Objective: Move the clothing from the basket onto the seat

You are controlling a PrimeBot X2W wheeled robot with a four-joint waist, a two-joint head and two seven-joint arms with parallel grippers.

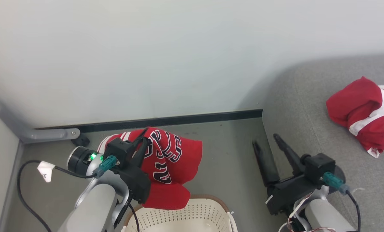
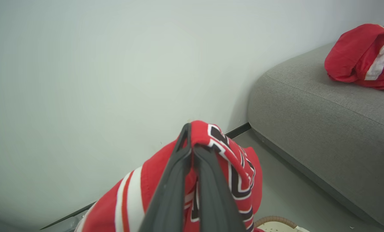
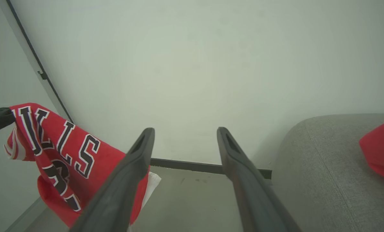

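Observation:
My left gripper (image 1: 145,133) is shut on the red jersey (image 1: 171,164) with navy, white-outlined lettering, which hangs above the far end of the cream basket (image 1: 182,214). In the left wrist view the fingers (image 2: 192,151) pinch a fold of the jersey (image 2: 224,167). A second red garment with white stripes (image 1: 364,111) lies crumpled on the grey seat (image 1: 307,106) at the right. My right gripper (image 1: 266,140) stands open and empty over the floor beside the seat's edge. In the right wrist view the jersey (image 3: 60,151) hangs at the left.
A pale wall runs close behind, with a dark skirting strip (image 1: 166,121) along the floor. A grey metal bracket (image 1: 37,132) sits at the left corner. Grey floor (image 1: 230,161) lies between basket and seat.

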